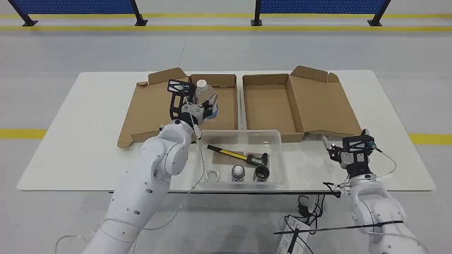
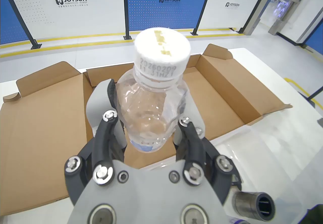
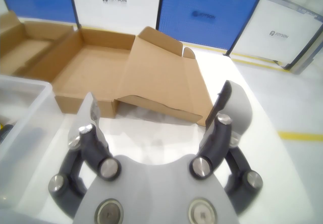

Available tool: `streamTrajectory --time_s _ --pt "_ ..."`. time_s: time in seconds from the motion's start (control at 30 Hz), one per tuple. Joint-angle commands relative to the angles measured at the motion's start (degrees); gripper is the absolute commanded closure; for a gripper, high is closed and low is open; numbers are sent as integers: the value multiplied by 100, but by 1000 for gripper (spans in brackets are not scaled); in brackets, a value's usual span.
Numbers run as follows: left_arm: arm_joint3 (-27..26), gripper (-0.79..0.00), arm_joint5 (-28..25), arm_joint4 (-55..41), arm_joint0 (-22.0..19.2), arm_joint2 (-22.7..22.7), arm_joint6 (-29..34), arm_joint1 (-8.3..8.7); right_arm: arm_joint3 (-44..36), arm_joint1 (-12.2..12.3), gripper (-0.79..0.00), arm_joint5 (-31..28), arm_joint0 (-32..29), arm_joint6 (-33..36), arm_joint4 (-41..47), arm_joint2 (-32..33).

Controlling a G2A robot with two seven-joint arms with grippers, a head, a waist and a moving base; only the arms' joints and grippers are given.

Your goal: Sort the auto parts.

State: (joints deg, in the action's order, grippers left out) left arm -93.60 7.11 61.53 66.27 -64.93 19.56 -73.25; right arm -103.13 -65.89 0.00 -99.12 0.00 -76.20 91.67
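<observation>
My left gripper [image 2: 149,119] is shut on a clear plastic bottle [image 2: 151,111] with a white cap, held over the inside of the left cardboard box [image 1: 159,109]. In the top view the bottle [image 1: 204,95] sits at that box's right part, with the left gripper [image 1: 189,106] on it. A clear plastic bin [image 1: 275,141] at the table's front holds a yellow-and-black tool [image 1: 236,155], two dark round parts [image 1: 263,172] and a white ring [image 1: 207,176]. My right gripper [image 3: 159,106] stands open and empty near the table's front right corner, seen also from above as the right gripper [image 1: 351,152].
A second open cardboard box [image 1: 272,106] lies right of the first, its lid flap spread toward the right. A metal cylinder [image 2: 254,203] lies in the bin beside the left wrist. Blue and white fence panels stand behind the table.
</observation>
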Motion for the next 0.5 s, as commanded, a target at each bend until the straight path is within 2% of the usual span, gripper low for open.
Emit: streamTrajectory --time_s 0.0,0.17,0.47 --pt "0 0 0 0 0 0 0 0 0 0 -785 0 0 0 0 0" --pt "220 0 22 160 -148 -63 -102 -11 0 0 -785 0 0 0 0 0" --pt "1303 0 314 55 -883 257 -41 -187 0 0 -785 0 0 0 0 0"
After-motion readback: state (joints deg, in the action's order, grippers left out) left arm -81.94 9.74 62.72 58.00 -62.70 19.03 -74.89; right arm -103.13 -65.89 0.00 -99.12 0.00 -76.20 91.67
